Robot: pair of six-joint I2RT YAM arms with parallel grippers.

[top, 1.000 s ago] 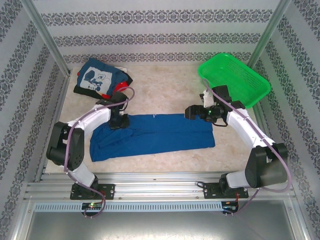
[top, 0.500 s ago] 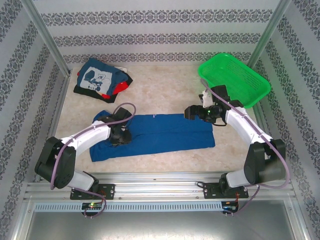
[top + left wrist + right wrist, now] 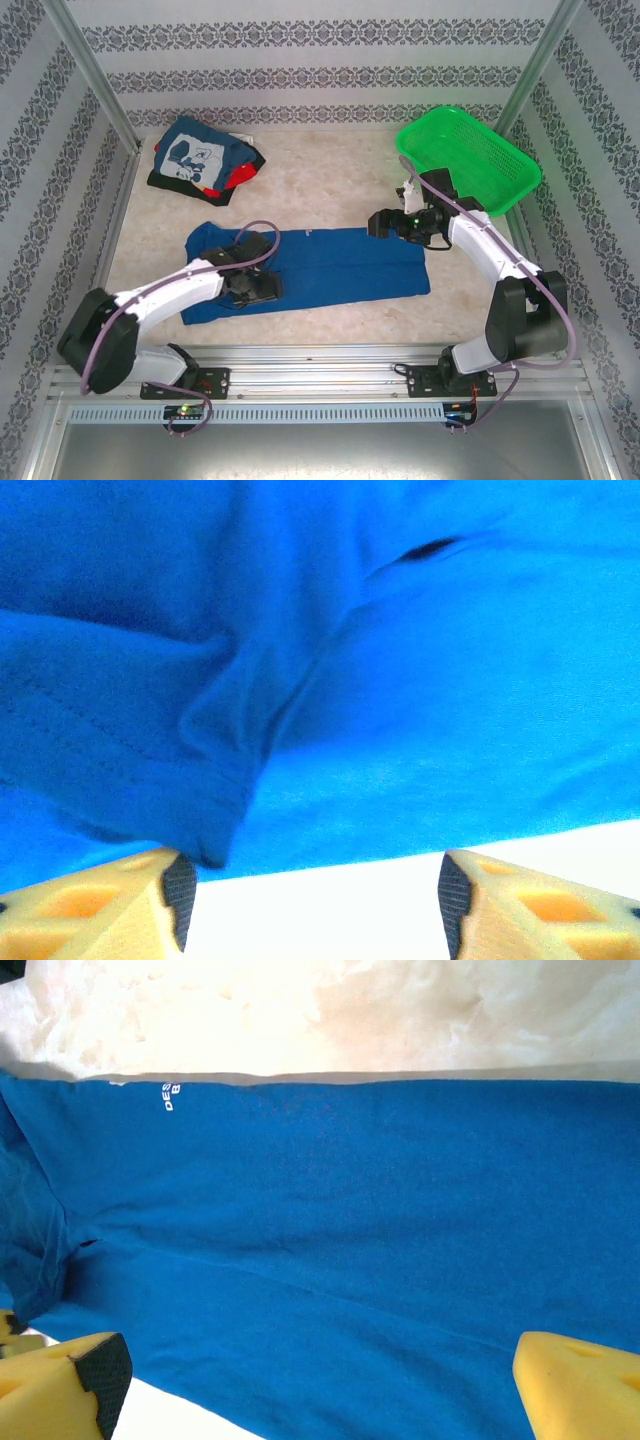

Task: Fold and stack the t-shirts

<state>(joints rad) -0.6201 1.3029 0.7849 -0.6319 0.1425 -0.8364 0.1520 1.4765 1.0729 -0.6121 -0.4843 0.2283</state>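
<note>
Across the lower middle of the top view, the royal-blue t-shirt (image 3: 340,262) is laid out as a long band on the table (image 3: 330,170), apparently ready for a crosswise fold. Its bunched left end is faced by the left gripper (image 3: 317,895), fingers spread, nothing pinched; the right gripper (image 3: 320,1385), likewise spread, is held over the right end. Folded t-shirts (image 3: 200,160) are stacked at upper left, the likely destination.

L fingers (image 3: 90,905) wide apart, low; R fingers (image 3: 580,1380) wide apart; arms inward.
</note>
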